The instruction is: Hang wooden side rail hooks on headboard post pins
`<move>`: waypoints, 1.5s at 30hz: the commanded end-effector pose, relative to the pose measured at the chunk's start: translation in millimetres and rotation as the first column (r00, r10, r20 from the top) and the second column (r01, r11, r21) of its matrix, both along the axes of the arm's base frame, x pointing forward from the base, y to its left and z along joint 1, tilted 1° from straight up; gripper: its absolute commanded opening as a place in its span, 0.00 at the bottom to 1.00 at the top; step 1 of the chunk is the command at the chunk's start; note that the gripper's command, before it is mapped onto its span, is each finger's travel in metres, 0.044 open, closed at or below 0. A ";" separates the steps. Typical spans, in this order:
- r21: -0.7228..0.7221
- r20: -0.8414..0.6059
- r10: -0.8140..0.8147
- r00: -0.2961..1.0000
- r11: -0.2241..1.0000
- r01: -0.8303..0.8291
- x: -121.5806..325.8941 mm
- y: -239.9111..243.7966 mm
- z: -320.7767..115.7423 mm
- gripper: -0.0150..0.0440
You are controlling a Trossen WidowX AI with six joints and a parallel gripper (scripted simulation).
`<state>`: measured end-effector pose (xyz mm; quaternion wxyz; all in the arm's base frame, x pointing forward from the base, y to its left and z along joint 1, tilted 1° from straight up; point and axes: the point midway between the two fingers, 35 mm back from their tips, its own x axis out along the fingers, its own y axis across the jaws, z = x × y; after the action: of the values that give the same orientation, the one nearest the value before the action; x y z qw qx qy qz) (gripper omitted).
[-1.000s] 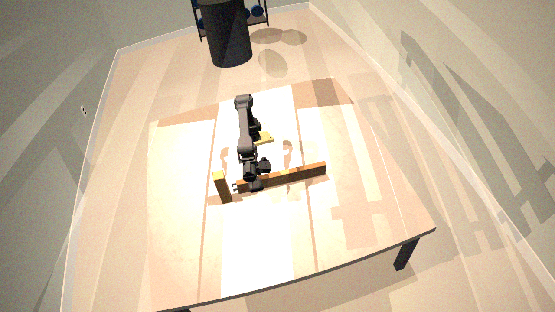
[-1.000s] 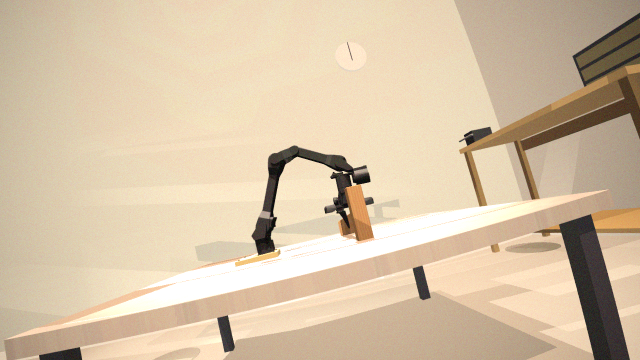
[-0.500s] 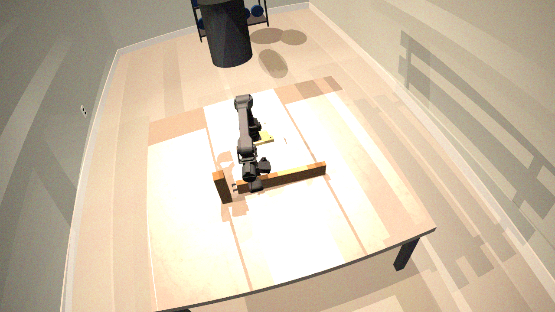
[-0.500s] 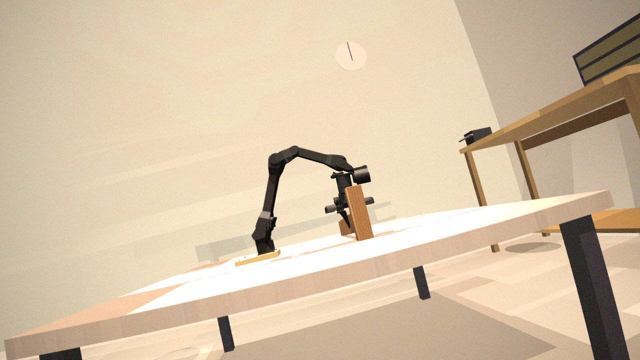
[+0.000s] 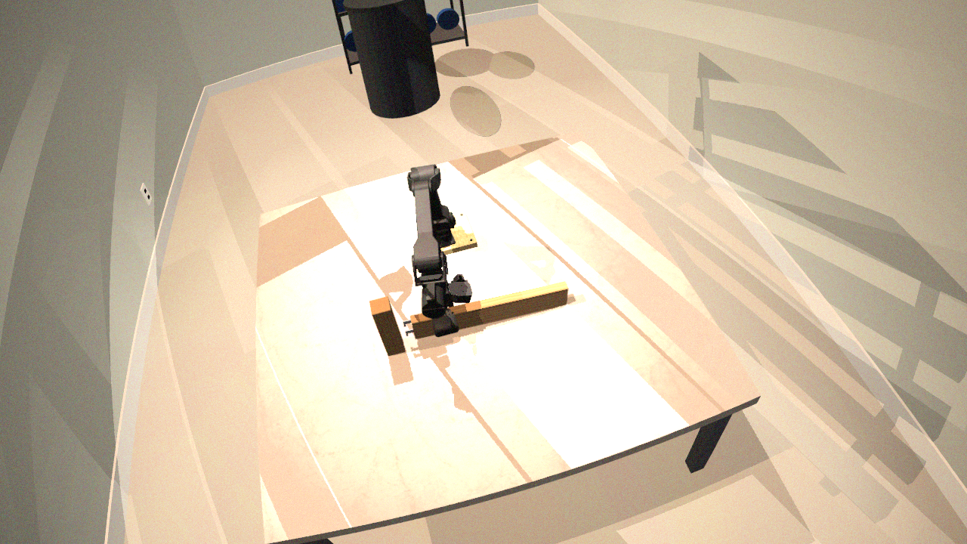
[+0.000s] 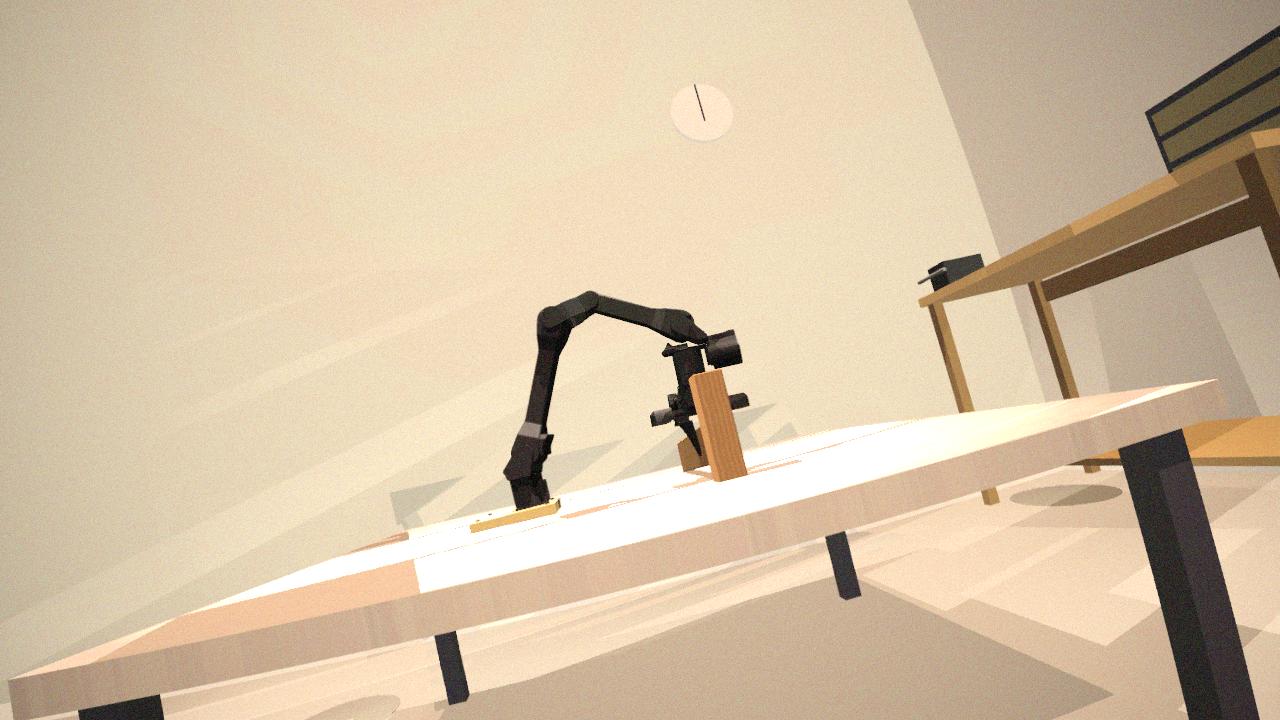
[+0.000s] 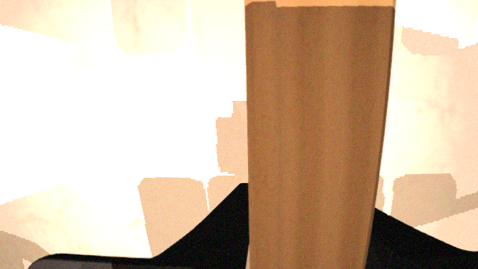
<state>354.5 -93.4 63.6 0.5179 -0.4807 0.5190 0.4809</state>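
Beside the post [image 5: 387, 326] [image 6: 718, 425], your gripper [image 5: 440, 323] [image 6: 694, 447] [image 7: 283, 192] clamps the rail [image 5: 520, 303] [image 6: 691, 453] [image 7: 317, 112], partly open around it; misaligned height could jam the hooks [image 5: 407, 328] against wood.

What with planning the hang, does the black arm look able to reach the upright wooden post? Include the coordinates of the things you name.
Probably yes: the gripper [image 5: 444, 326] [image 6: 699, 450] [image 7: 283, 192] holds the brown wooden rail [image 5: 517, 306] [image 6: 689, 454] [image 7: 317, 112] nearby, its steel hooks [image 5: 408, 323] facing the post [image 5: 387, 330] [image 6: 721, 428] across a narrow gap.

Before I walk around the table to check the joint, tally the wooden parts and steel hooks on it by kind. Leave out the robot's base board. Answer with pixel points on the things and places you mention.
Wooden side rail [image 5: 517, 304] [image 7: 317, 131]: 1
Headboard post [image 5: 388, 328] [image 6: 719, 425]: 1
Steel hooks [image 5: 407, 328]: 2
Total: 4
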 end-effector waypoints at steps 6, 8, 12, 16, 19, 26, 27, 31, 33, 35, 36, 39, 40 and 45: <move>-0.006 0.019 -0.002 1.000 1.000 0.002 4.7 -2.4 5.4 0.25; -0.006 0.019 -0.002 1.000 1.000 0.002 4.8 -2.6 5.5 0.25; -0.006 0.019 -0.002 1.000 1.000 0.002 5.2 -3.0 5.6 0.25; -0.006 0.019 -0.002 1.000 1.000 0.002 5.3 -3.4 5.3 0.25; -0.006 0.019 -0.002 1.000 1.000 0.002 5.0 -3.7 5.6 0.25; -0.006 0.018 -0.002 1.000 1.000 0.002 4.2 -4.4 6.4 0.25; -0.006 0.018 -0.002 1.000 1.000 0.002 4.2 -4.5 6.5 0.25; -0.006 0.018 -0.002 1.000 1.000 0.002 4.4 -4.8 6.7 0.25; -0.006 0.019 -0.002 1.000 1.000 0.002 4.6 -5.1 6.7 0.25; -0.006 0.019 -0.002 1.000 1.000 0.002 4.8 -5.3 6.5 0.25; -0.006 0.019 -0.002 1.000 1.000 0.002 4.9 -5.4 6.4 0.25; -0.006 0.019 -0.002 1.000 1.000 0.002 5.0 -5.8 6.1 0.25; -0.006 0.019 -0.002 1.000 1.000 0.002 4.9 -5.9 6.0 0.25; -0.006 0.018 -0.002 1.000 1.000 0.002 4.4 -6.4 5.4 0.25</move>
<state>355.8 -98.3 64.2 0.5186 -0.4801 0.5203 0.4794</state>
